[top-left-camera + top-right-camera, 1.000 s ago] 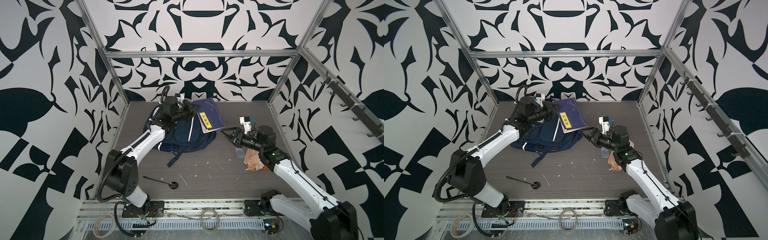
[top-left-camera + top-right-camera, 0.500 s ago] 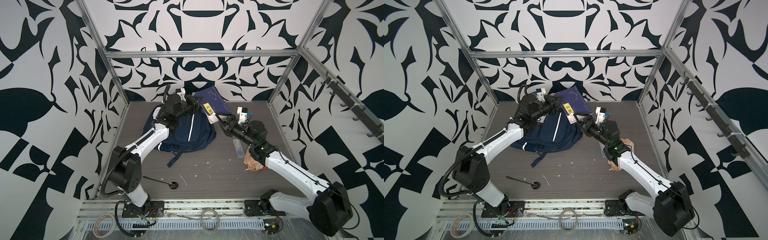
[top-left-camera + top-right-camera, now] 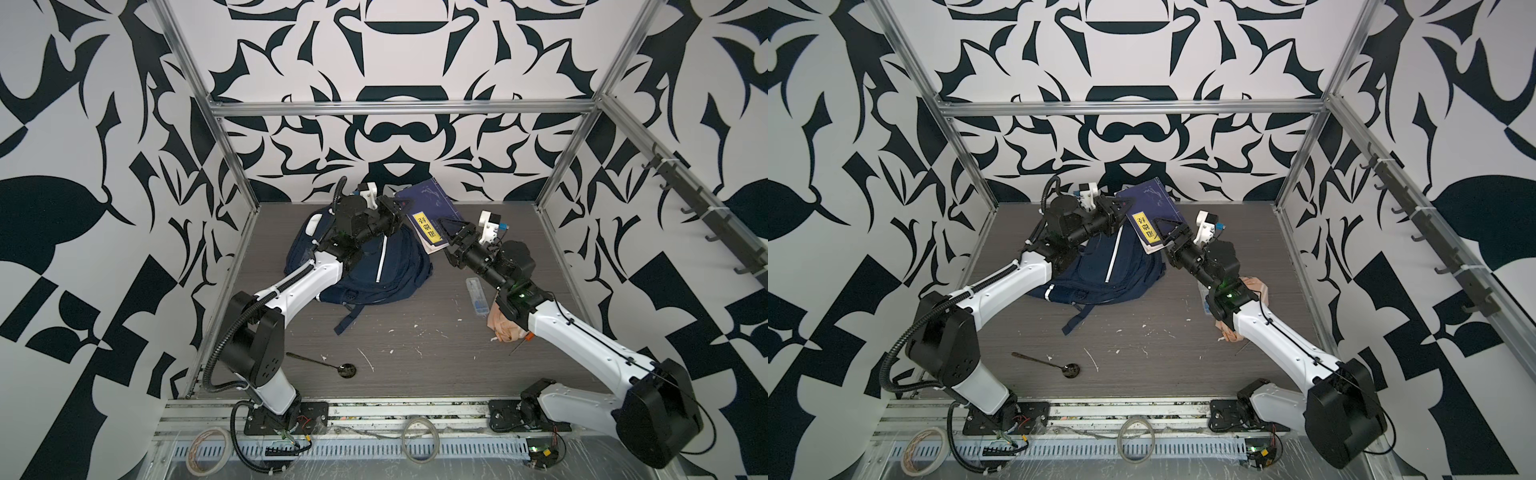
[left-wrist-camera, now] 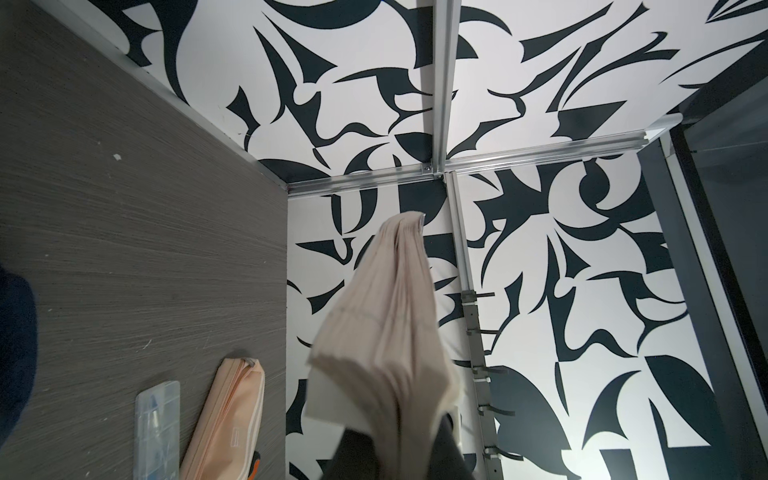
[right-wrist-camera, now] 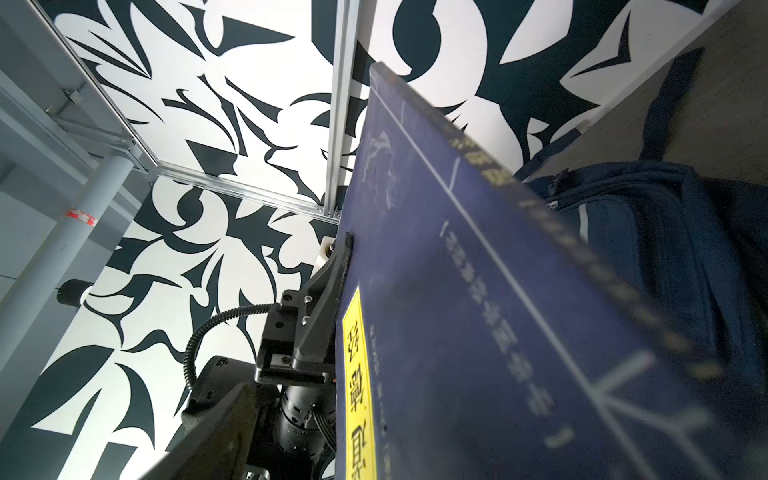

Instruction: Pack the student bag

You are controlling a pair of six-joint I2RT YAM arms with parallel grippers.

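The student bag (image 3: 374,270) (image 3: 1100,270), navy with a white stripe, lies flat at the back of the table. Above its far end my left gripper (image 3: 401,208) (image 3: 1125,208) is shut on a navy book (image 3: 428,208) (image 3: 1150,203) with a yellow label and holds it tilted in the air. The book's pages (image 4: 386,332) fan out in the left wrist view. My right gripper (image 3: 451,230) (image 3: 1169,228) is open at the book's lower corner. The right wrist view shows the cover (image 5: 498,291) close up, with the bag (image 5: 648,232) behind it.
A peach-pink pouch (image 3: 505,324) (image 4: 224,419) and a clear plastic case (image 3: 476,297) (image 4: 158,428) lie under my right arm. A dark spoon (image 3: 324,363) lies near the front, among white scraps. A rail of hooks (image 3: 685,199) runs along the right wall.
My left gripper has raised the book toward the back wall. My right gripper has moved left and back from mid-table to the book's lower corner, and its jaws have narrowed a little.
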